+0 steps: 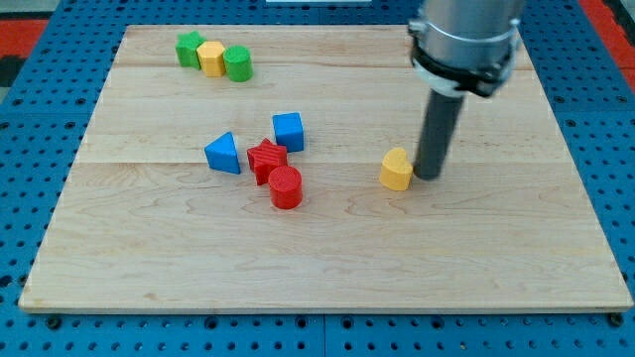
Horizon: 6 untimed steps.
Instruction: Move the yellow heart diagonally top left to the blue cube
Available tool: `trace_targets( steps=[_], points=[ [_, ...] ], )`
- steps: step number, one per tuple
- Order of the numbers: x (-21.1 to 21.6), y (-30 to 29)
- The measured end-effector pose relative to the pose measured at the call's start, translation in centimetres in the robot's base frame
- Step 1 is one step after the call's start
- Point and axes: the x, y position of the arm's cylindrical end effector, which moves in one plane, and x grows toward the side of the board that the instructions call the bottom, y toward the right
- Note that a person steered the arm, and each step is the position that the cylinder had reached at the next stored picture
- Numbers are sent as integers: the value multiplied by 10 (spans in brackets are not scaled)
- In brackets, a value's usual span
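While my tip (pixel 429 177) touches the yellow heart (pixel 396 170), wooden board (pixel 476 258) overlies blue pegboard (pixel 615 198).

surface: pale wooden board (pixel 327 268); surround: blue pegboard (pixel 30 159) | corners: red patches at top (pixel 20 25); light: even

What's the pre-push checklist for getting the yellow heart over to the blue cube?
1. My tip sits beside the yellow heart, on its right: ok.
2. Contact between tip and heart: cannot tell, very close.
3. Blue cube in plain sight, up and left of the heart: ok.
4. Board between heart and cube free of blocks: ok.
5. Red star and red cylinder sit just below the cube, near the path's end: not ok if the push runs low.
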Motion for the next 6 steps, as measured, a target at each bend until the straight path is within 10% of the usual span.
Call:
trace_targets(
  steps=[1,5,6],
  points=[
    [14,-25],
    [-162,-182],
    [-127,-151]
  ],
)
